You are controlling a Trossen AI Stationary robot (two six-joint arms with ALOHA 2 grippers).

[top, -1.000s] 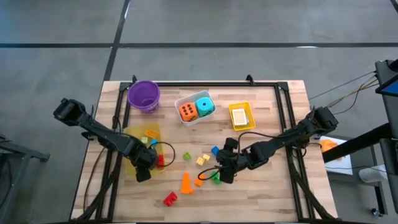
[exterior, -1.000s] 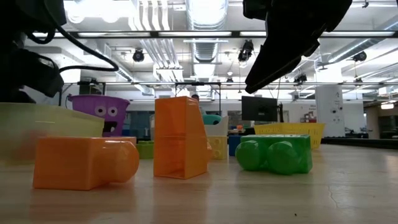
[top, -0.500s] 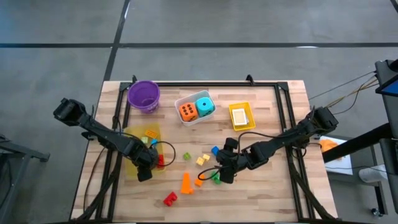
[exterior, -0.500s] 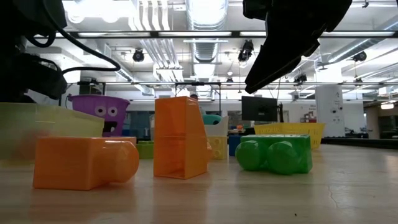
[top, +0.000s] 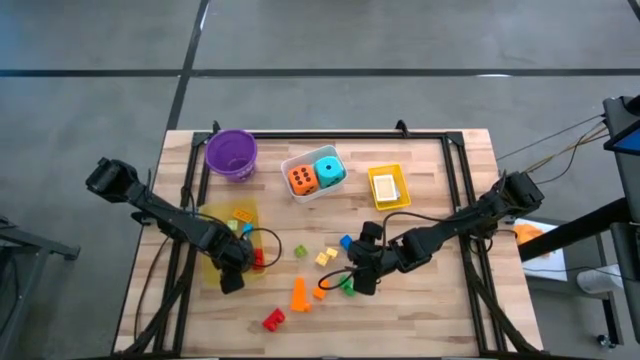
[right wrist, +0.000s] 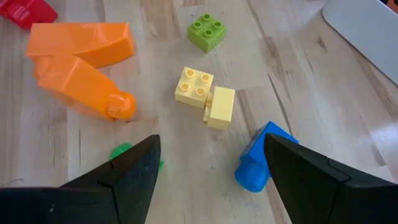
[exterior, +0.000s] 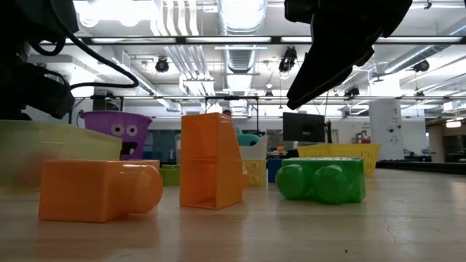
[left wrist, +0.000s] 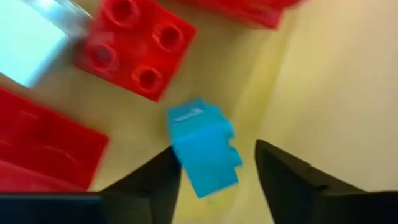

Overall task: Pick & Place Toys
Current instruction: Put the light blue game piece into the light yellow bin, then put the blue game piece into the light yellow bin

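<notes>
My left gripper (top: 232, 275) points down into the translucent yellow tray (top: 222, 215) at the table's left, open. In the left wrist view a small blue block (left wrist: 204, 149) shows between its fingers, over the tray floor beside red blocks (left wrist: 137, 53). My right gripper (top: 360, 280) hangs open and empty over a green block (exterior: 320, 180) near the table's middle. On the wood around it lie orange blocks (right wrist: 81, 56), two yellow blocks (right wrist: 205, 93), a lime block (right wrist: 207, 28) and a blue block (right wrist: 261, 165). My left gripper has one finger (left wrist: 158, 180) right against the blue block's edge (left wrist: 177, 146), and whether they touch I cannot tell. A clear gap separates the block from the other finger (left wrist: 280, 174). The fingers point down from above.
At the back stand a purple bowl (top: 231, 152), a white tray (top: 297, 160) with an orange and a teal die, and a yellow tray (top: 388, 170) holding a card. A red block (top: 273, 319) lies near the front edge.
</notes>
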